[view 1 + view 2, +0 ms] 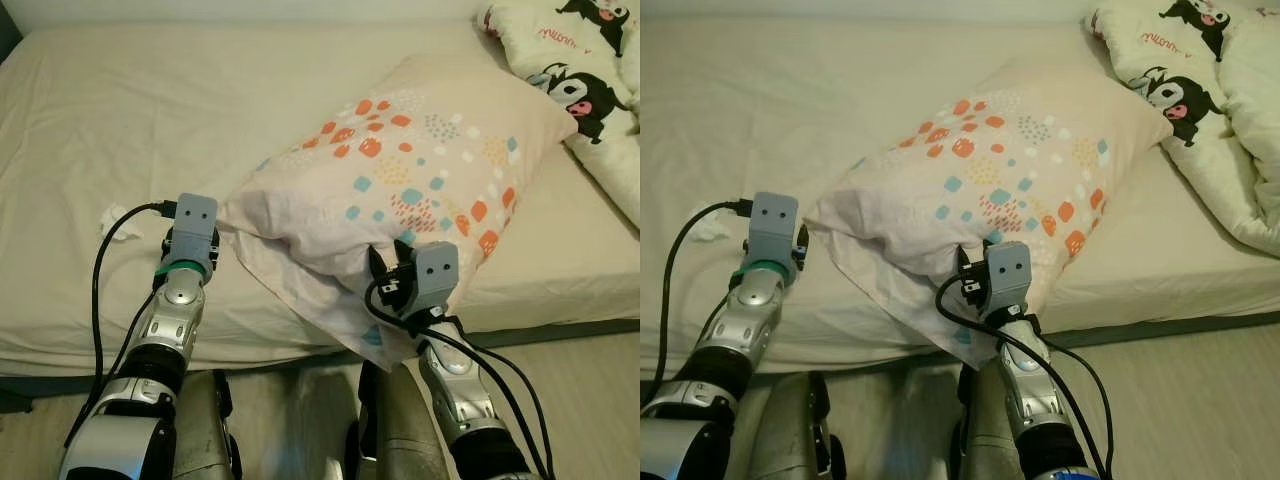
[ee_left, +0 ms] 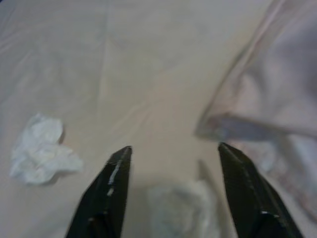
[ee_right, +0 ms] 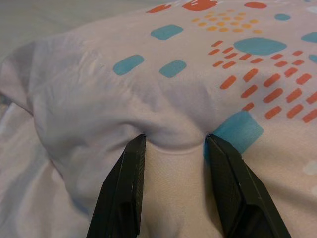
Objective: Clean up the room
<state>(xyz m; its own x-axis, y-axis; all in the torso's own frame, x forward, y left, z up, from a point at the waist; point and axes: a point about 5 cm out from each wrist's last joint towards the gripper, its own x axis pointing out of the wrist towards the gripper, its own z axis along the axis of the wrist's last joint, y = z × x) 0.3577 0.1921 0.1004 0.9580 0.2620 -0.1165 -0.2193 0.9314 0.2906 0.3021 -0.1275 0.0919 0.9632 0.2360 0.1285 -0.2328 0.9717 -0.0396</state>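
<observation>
The right gripper (image 3: 173, 139) has its two black fingers (image 3: 126, 186) pressed into the near edge of the pillow (image 1: 420, 165), spread moderately, with a fold of the pale cover bunched between the tips. The fabric dents where each tip meets it, so they are touching the cloth; whether they truly grip it I cannot tell. Just beyond the tips sits a blue patch of the print, and further along the orange dashes and dots.

From the head, that pillow lies slanted on the bed (image 1: 90, 130), its loose flap hanging over the mattress edge right beside the right gripper (image 1: 385, 265).

The left gripper (image 2: 173, 148) stands wide apart and holds nothing. It hovers over the bare sheet, with the pillow's corner just off its right finger and not touching it. A crumpled white tissue (image 2: 39, 156) lies on the sheet off the other finger, near but apart. Something pale and blurred sits low between the fingers; I cannot make out what it is.

Far past the right gripper, a cartoon-print duvet (image 1: 580, 70) is heaped at the bed's corner.
</observation>
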